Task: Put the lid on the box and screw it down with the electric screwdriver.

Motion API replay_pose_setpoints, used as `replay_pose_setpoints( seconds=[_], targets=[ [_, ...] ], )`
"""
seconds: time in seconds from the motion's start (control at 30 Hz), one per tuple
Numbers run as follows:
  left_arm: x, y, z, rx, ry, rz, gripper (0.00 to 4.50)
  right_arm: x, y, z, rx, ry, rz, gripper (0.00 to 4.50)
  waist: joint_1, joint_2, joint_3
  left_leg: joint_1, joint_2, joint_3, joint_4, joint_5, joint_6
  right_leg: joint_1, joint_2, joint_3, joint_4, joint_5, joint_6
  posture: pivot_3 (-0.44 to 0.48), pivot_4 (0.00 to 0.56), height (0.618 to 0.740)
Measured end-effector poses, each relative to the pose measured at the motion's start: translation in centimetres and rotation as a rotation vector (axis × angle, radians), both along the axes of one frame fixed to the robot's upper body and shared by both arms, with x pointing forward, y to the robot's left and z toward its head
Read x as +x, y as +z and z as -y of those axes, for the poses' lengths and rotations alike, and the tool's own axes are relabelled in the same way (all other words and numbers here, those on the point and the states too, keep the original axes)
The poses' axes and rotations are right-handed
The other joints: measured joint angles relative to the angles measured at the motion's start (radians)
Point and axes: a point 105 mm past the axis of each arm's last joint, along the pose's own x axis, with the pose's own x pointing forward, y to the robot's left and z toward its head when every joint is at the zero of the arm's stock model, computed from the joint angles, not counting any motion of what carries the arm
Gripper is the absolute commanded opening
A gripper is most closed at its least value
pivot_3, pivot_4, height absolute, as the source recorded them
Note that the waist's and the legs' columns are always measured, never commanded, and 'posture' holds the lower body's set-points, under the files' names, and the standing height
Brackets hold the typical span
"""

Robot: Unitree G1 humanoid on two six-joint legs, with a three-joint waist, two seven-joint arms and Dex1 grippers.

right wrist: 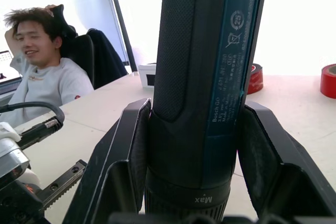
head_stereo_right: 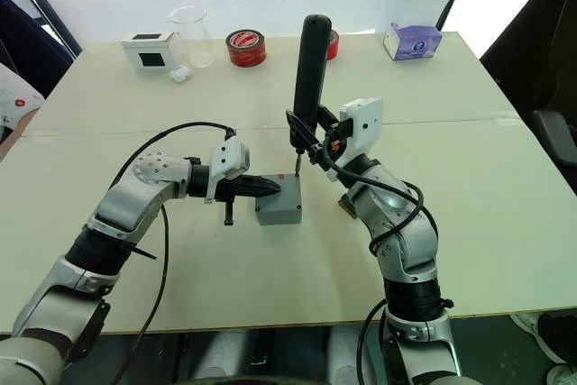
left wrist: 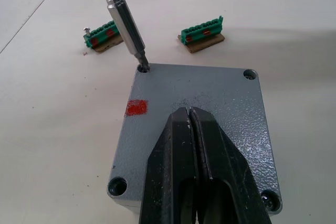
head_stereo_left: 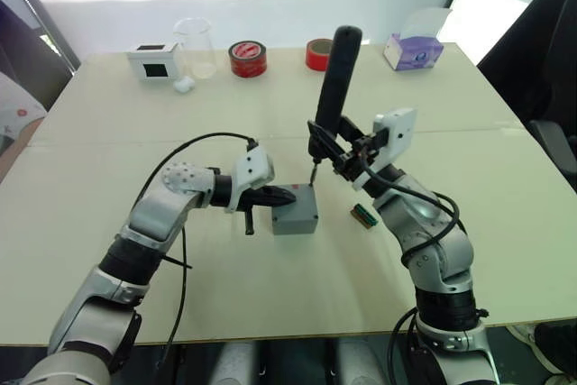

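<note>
We see the counter (head_stereo_left: 469, 223) carrying everything, pale and wide. At its far edge, from left to right, stand a white box with a black panel (head_stereo_left: 153, 61), a clear beaker (head_stereo_left: 196, 46), two red tape rolls (head_stereo_left: 248, 59) and a purple tissue box (head_stereo_left: 414, 50). In the right wrist view a person (right wrist: 39, 69) sits in a chair past the far left of the counter.

The screwdriver (head_stereo_left: 335, 87) stands nearly upright in the middle of the scene, tilted slightly with its top leaning to the right. Our right tool (head_stereo_left: 326, 148) pinches it low on its black body, one finger on each side. Its metal bit (left wrist: 125, 23) points down into the far right corner hole of the lid (left wrist: 210, 103).

The box (head_stereo_left: 296, 211) sits in the middle of the counter, near us, with the lid on top. A red mark (left wrist: 136, 108) shows on the lid near its far edge. Our left tool (left wrist: 193, 150) lies on the lid from the left, its fingers pressed together and gripping nothing.

Two small green terminal blocks (left wrist: 202, 31) lie on the counter just right of the box, a loose screw (left wrist: 85, 28) touching one of them.
</note>
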Motion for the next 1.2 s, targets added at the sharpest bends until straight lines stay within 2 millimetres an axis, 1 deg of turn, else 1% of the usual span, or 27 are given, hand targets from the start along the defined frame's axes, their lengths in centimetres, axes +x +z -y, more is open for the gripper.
replay_pose_setpoints(
  seconds=[0.33, 0.43, 0.5, 0.57, 0.73, 1.0, 1.2],
  targets=[
    [-0.1, -0.1, -0.1, 0.001, 0.002, -0.004, 0.00, 0.1, -0.3, 0.1, -0.017, -0.005, 0.021, 1.87, 0.000, 0.000, 0.000, 0.000, 0.000, 0.000, 0.000, 0.000, 0.000, 0.000, 0.000, 0.000, 0.000, 0.000, 0.000, 0.000, 0.150, 0.740],
    [-0.1, -0.2, -0.1, 0.003, 0.003, -0.005, 0.00, -0.4, -0.4, 0.2, -0.039, 0.011, 0.033, 1.87, 0.000, 0.000, 0.000, 0.001, 0.000, 0.000, 0.000, 0.000, 0.000, 0.001, 0.000, 0.000, 0.000, 0.000, 0.000, 0.000, 0.150, 0.740],
    [-0.2, -0.2, -0.2, 0.003, 0.004, -0.007, 0.00, -1.1, -0.7, 0.0, -0.058, 0.047, 0.024, 1.87, 0.001, 0.000, -0.001, 0.002, 0.000, 0.000, 0.000, 0.000, 0.001, 0.002, 0.000, 0.000, 0.000, 0.000, 0.000, 0.000, 0.150, 0.740],
    [-0.2, -0.3, -0.3, 0.006, 0.008, -0.009, 0.00, -1.3, -0.8, 0.1, -0.070, 0.065, 0.013, 1.87, -0.001, -0.001, -0.002, 0.005, 0.000, 0.000, 0.000, -0.001, 0.001, 0.005, 0.000, 0.000, -0.001, 0.000, 0.000, 0.000, 0.150, 0.740],
    [-0.3, -0.7, -0.4, 0.009, 0.012, -0.023, 0.00, -1.0, -1.2, 0.1, -0.081, 0.068, -0.007, 1.87, -0.001, -0.002, -0.003, 0.017, 0.000, 0.000, -0.002, -0.002, 0.003, 0.015, 0.000, 0.000, -0.003, -0.003, 0.000, 0.000, 0.150, 0.740],
    [-0.5, -1.0, -0.3, 0.013, 0.012, -0.031, 0.00, -0.8, -1.8, -0.5, -0.148, 0.083, -0.010, 1.87, -0.001, -0.003, -0.011, 0.018, 0.001, 0.000, -0.003, -0.002, 0.003, 0.016, 0.000, 0.000, -0.003, -0.004, 0.000, 0.000, 0.150, 0.740],
    [-0.8, -1.5, -0.5, 0.020, 0.014, -0.046, 0.00, -0.5, -2.4, -0.8, -0.189, 0.071, 0.018, 1.87, 0.001, -0.009, -0.023, 0.019, 0.001, -0.001, -0.003, -0.003, 0.004, 0.019, 0.000, 0.000, -0.004, -0.004, -0.001, 0.000, 0.150, 0.740]
  ],
)
